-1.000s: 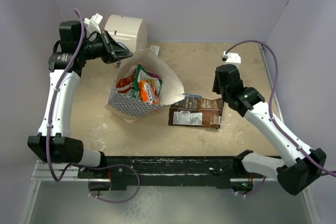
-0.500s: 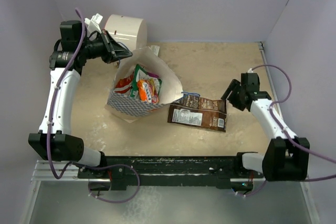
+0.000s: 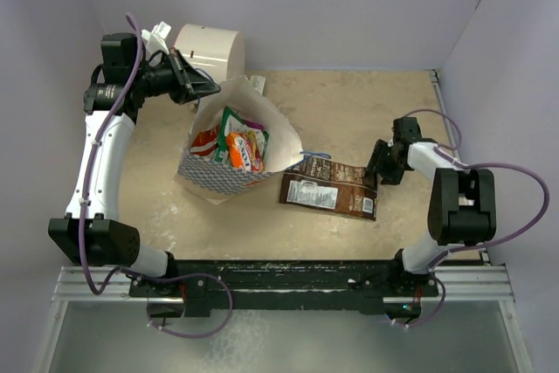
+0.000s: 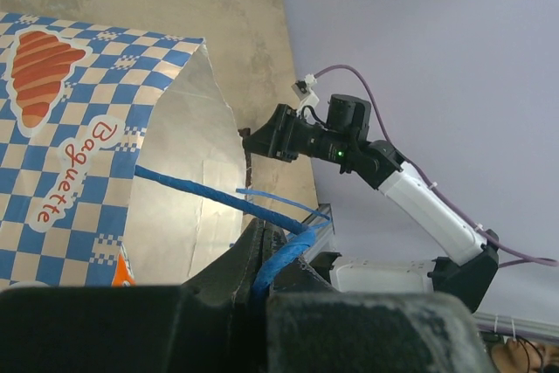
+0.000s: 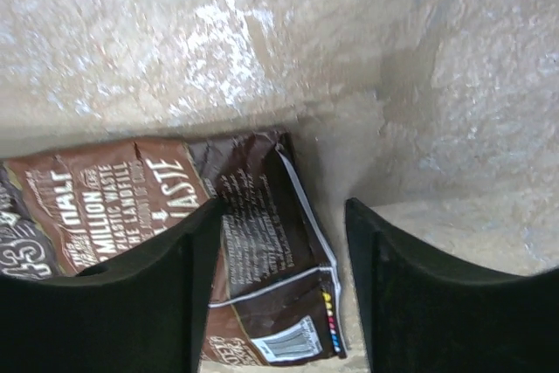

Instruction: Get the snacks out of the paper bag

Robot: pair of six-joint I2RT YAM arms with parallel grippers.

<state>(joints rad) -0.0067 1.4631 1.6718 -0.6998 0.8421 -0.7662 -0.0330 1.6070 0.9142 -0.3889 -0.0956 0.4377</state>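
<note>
In the top view, the blue-and-white checkered paper bag [image 3: 214,176] stands left of centre on the beige mottled table [image 3: 349,111], its cream-lined mouth gaping upward. Inside it show a green glossy packet [image 3: 234,127], a red-orange packet [image 3: 208,140] and an orange packet [image 3: 248,153], whose print is too small to read. In the left wrist view the bag's wall [image 4: 70,128] carries the word "Baguette" beside a croissant drawing. The left gripper [image 3: 196,86], at the bag's upper rim, is clamped on a thin blue cord handle [image 4: 279,255]. A flat brown glossy packet [image 3: 327,191] lies on the table just right of the bag, outside it. In the right wrist view this packet [image 5: 253,277] reads "MILLION" and "TASTE", with a barcode at the frame's bottom. The right gripper [image 3: 380,163] sits at the packet's right end, jaws spread apart and holding nothing. A big cream cylinder [image 3: 210,54] stands in the upper left.
</note>
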